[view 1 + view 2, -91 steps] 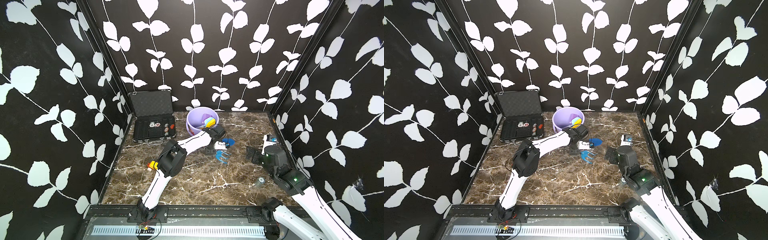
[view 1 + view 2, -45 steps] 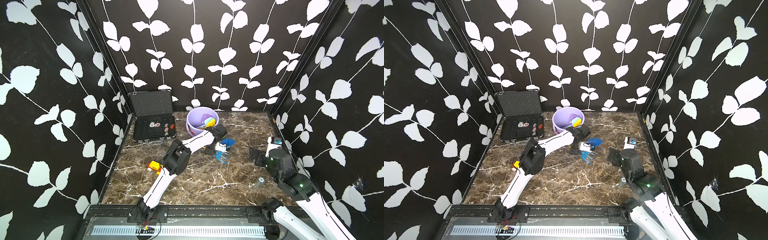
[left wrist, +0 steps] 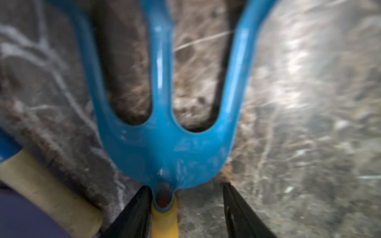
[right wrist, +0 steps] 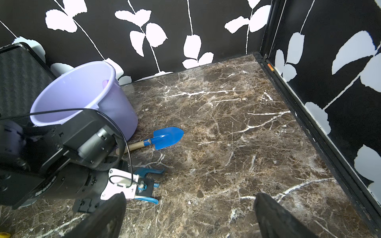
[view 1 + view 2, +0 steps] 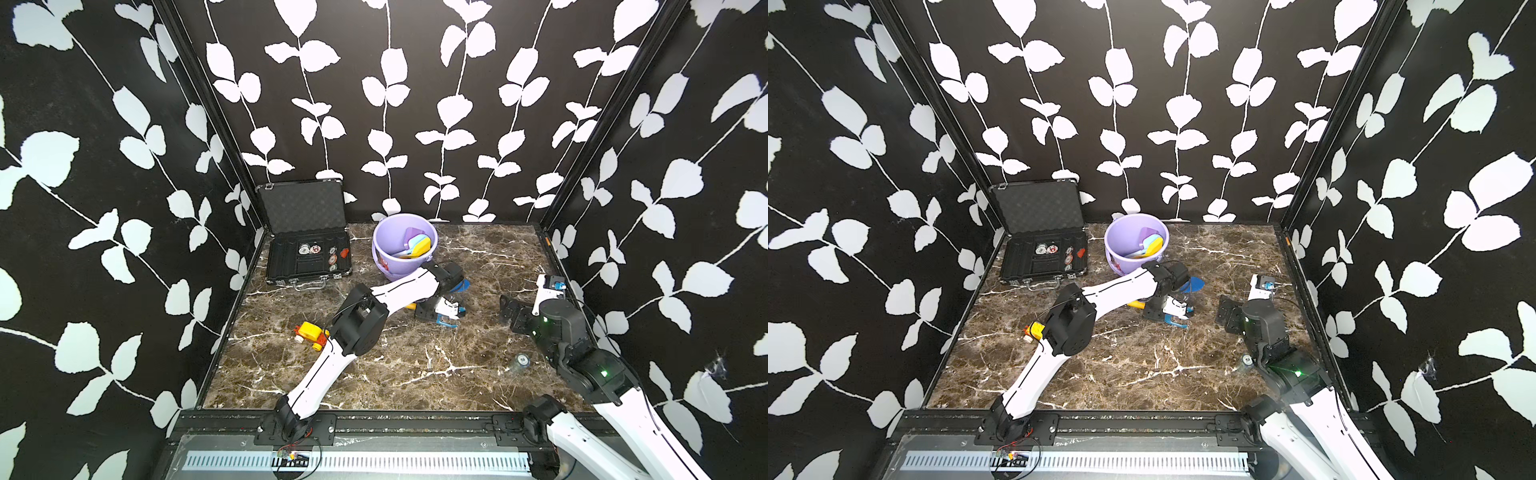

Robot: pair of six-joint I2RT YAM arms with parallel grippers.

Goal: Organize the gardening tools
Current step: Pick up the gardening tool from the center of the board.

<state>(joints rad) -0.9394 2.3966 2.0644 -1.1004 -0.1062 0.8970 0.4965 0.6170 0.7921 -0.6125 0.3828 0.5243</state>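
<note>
Left wrist view, blurred: a blue three-pronged toy rake w/ a yellow handle (image 3: 165, 148) lies flat on the brown marble tabletop (image 3: 309, 103). The L gripper (image 3: 186, 186) straddles the neck where head meets handle. One black finger (image 3: 136, 212) touches the handle and the other stands off w/ a gap, so the jaws are part-closed, not yet clamped. Vs a second ago, the gripper has dropped from just above onto the rake and its jaws have narrowed; the rake itself has not shifted. Judgement: the grasp is about to complete, w/ the likely next stop the lavender plastic bucket (image 5: 390, 270) just behind, which already holds purple, light-blue and yellow tool shapes (image 5: 415, 246). A blue-bladed trowel w/ a wooden handle (image 4: 168, 137) lies on the marble between bucket and rake, so at least two tools remain out. The R gripper (image 4: 189, 197) hovers wide open and empty near the right wall, approx. where it was. Hidden: in both top views the L arm covers most of the rake, w/ only prong tips (image 5: 445, 324) and part of the yellow handle showing. The tool count in the bucket can't be told, and a small round item (image 5: 521, 360) by the R arm is too small to identify.
</note>
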